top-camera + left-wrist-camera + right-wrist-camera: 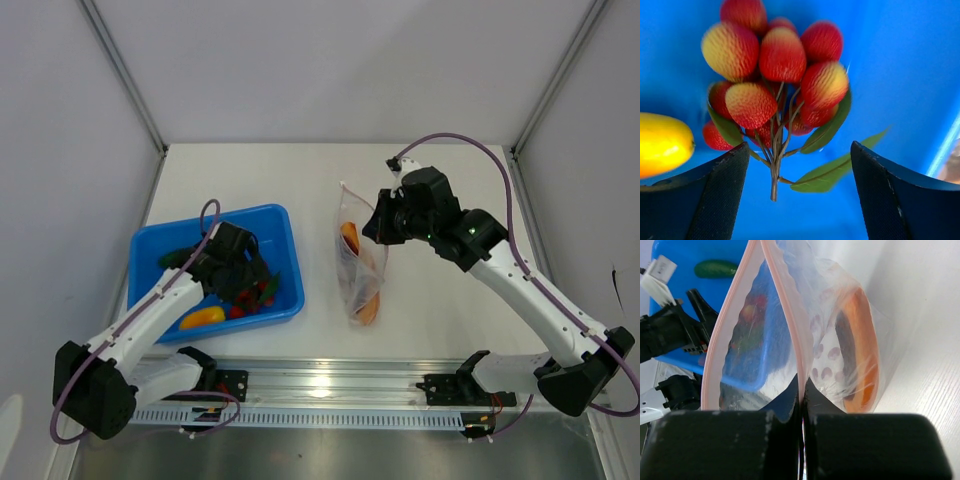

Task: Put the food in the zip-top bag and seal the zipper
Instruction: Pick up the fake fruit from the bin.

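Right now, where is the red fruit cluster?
The cluster lies in the blue tray, left in the top view, beside the yellow piece, under the left gripper.

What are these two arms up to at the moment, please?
The right gripper is pinched shut on the zip-top bag, holding its mouth open; an orange wedge slice is already inside. The left gripper hangs open above the red fruit cluster in the blue tray, not yet gripping it. A yellow piece and a green piece lie in the tray.

I'm seeing mostly plastic.
The zip-top bag (826, 356) is looking clear, crinkly; the blue tray (900, 60) gleaming smooth; the fruit cluster (775, 75) showing pebbled skins.
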